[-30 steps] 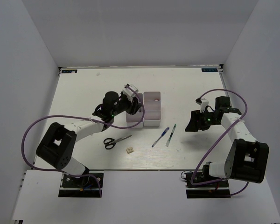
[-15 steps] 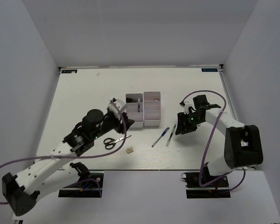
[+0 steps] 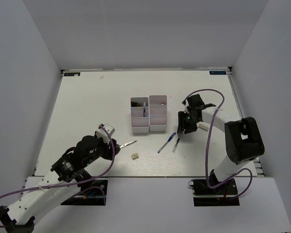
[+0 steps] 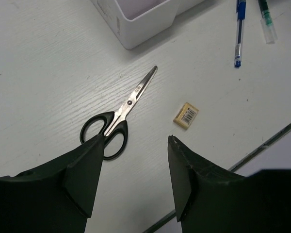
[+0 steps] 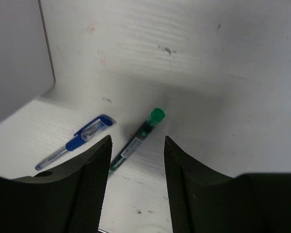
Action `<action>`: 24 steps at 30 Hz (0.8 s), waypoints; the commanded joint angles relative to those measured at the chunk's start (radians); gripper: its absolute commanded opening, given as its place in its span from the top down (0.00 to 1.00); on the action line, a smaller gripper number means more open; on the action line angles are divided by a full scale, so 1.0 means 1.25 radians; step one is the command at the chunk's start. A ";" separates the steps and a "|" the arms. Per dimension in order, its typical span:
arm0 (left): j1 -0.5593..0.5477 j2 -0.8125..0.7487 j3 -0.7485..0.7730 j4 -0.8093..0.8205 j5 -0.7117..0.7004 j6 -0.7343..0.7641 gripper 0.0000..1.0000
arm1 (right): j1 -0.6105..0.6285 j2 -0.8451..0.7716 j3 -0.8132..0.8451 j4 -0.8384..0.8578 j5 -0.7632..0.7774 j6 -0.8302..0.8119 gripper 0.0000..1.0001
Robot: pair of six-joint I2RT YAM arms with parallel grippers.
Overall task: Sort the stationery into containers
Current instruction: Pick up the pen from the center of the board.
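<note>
I hold my left hand partly open, empty, over the black-handled scissors on the table, my right hand likewise astride the dark slim pen, lined up for grasping.

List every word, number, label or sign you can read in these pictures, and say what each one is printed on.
No text here is clear enough to quote.
beige block: a barcode label with tiny digits beneath it, too small to read.
left corner sticker at the table's far edge: dark, too small to read.
right corner sticker at the table's far edge: blue, blurred, unreadable.
</note>
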 commanded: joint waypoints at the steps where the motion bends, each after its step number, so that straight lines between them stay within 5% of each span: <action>1: -0.002 -0.013 0.003 -0.046 -0.015 -0.012 0.35 | 0.022 0.024 0.049 0.002 0.071 0.064 0.49; 8: -0.002 -0.065 -0.001 -0.066 -0.012 -0.005 0.35 | 0.079 0.043 0.044 -0.024 0.254 0.079 0.57; 13: -0.002 -0.085 -0.006 -0.077 -0.003 -0.007 0.35 | 0.087 0.031 0.003 -0.019 0.261 0.075 0.62; 24: 0.001 -0.100 -0.008 -0.077 -0.007 -0.009 0.35 | 0.078 0.078 -0.005 -0.063 0.202 0.106 0.89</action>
